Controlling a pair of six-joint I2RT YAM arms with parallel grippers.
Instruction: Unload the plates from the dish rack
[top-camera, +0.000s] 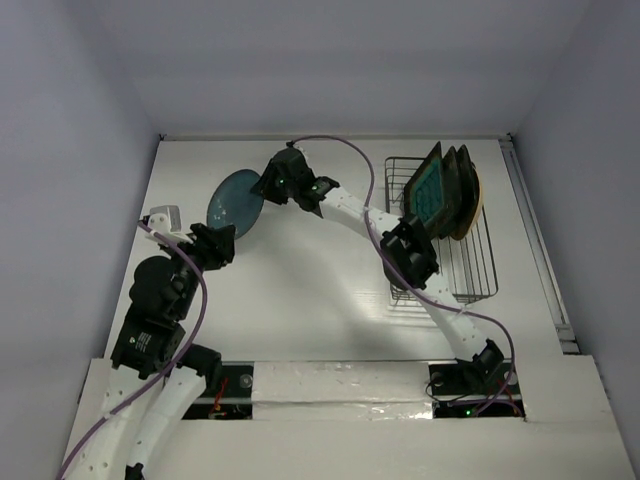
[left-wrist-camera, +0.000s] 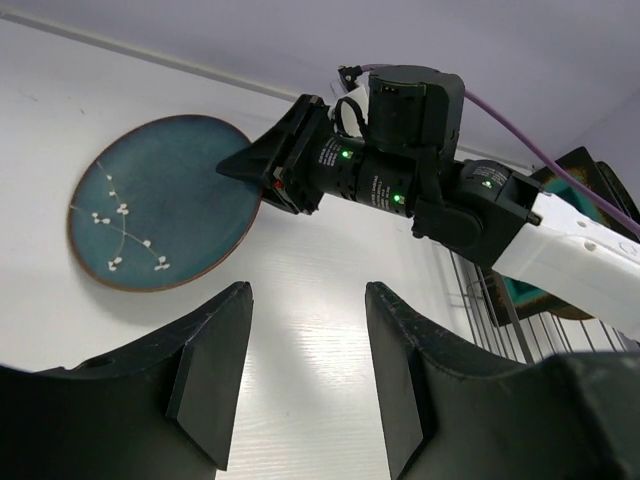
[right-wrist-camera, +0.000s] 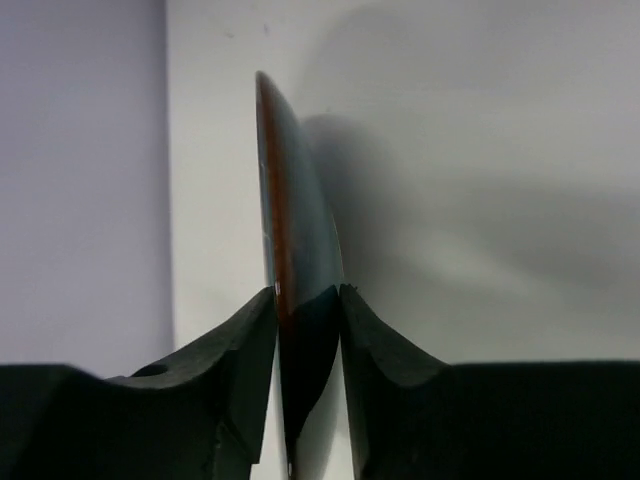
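Glaze is the main concern. The teal plate (top-camera: 235, 200) looks like glossy ceramic, so I judge it stiff, brittle, slick under rubber and fairly heavy for a pinch at one edge. It sits in the upper left of the top view, out of the rack (top-camera: 470, 270), low over the bench (top-camera: 320, 300). I cannot tell whether it already rests there.

The right tool (top-camera: 272, 180) is closed on its rim. In the right wrist view the plate runs edge-on up the middle of the frame, with a pad touching each face. Only the lip is caught, so the rest of the plate hangs out beyond the grip and would tend to lever or slide if swung fast. A deeper bite over the rim and a slow, level carry would suit it better.

The left tool (left-wrist-camera: 308, 300) stands partly open at the bottom of its own view and holds nothing.

Three more plates (top-camera: 445, 190) stand on edge in the rack at the upper right of the top view. Their free upper edges look like the place to grip them, with a straight lift so they do not knock together.
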